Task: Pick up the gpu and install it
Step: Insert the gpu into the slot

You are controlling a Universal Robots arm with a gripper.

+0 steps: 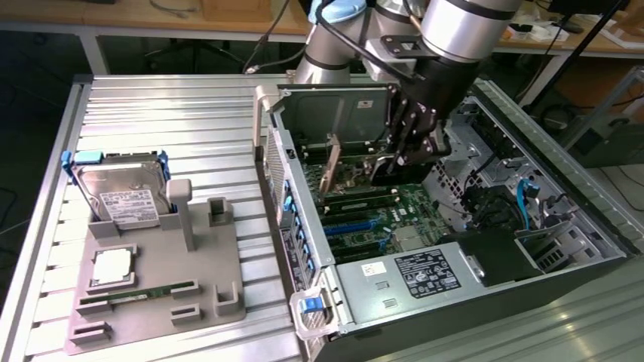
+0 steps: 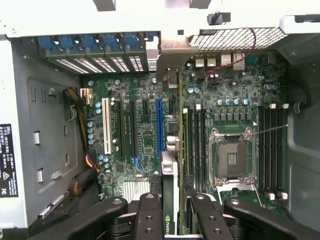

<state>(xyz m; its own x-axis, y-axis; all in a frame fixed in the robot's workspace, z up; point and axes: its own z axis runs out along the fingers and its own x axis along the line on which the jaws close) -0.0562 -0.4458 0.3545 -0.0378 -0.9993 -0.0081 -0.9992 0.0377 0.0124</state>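
Tool (image 2: pixel 173 207) is down inside the open PC case (image 1: pixel 503 302), pinching the gpu (image 2: pixel 169 172) between its fingers. Card stands on edge over the mobo (image 2: pixel 135 135), just beside the blue slot (image 2: pixel 159 125), bracket end toward the rear openings, prob. so the edge connector lines up w/ a slot. Can't tell if it's seated; hard drive (image 1: pixel 126 197) & memory stick (image 1: pixel 141 292) sit in the grey holder (image 1: pixel 207 264) on the bench (image 1: pixel 171 113)

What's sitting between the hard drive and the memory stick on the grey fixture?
A processor chip, lying flat on the grey fixture between the hard drive and the memory stick, in the exterior view.
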